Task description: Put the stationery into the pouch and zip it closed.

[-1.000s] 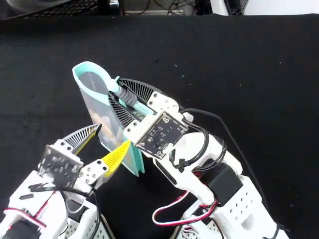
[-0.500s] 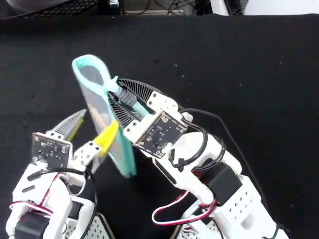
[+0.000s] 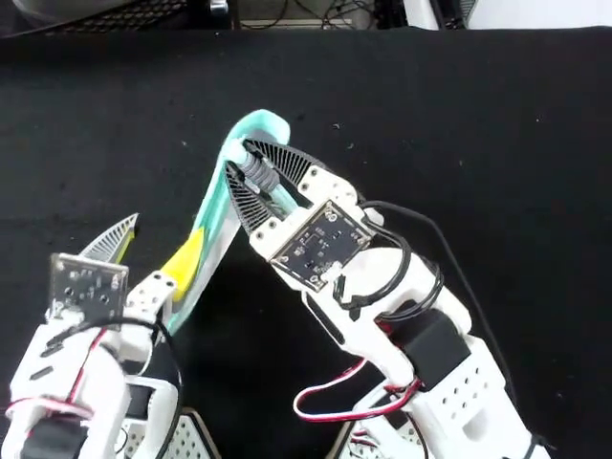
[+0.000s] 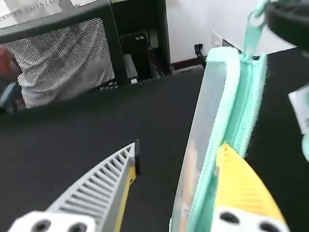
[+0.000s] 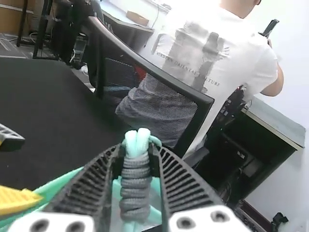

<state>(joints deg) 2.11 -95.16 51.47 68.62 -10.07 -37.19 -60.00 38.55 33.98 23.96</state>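
The mint-green pouch [image 3: 220,206] stands on edge on the black table, leaning, and is seen edge-on from above. My right gripper [image 3: 251,170] is shut on the grey cord zipper pull [image 5: 135,183] at the pouch's top end. My left gripper [image 3: 163,231] stands open at the pouch's lower end. Its yellow finger [image 4: 241,188] rests against the pouch's side [image 4: 217,106], while the ribbed grey finger [image 4: 106,179] is well apart from it. A pale orange item [image 4: 189,164] shows through the pouch's clear face.
Black cloth covers the table [image 3: 459,124], with open room to the right and toward the far edge. A black mesh chair [image 5: 145,101] and dark furniture stand beyond the table's edge.
The right gripper has carried the zipper pull up and to the right, so the pouch's top swung right and it now leans. The left arm shifted left, its yellow finger staying by the pouch.
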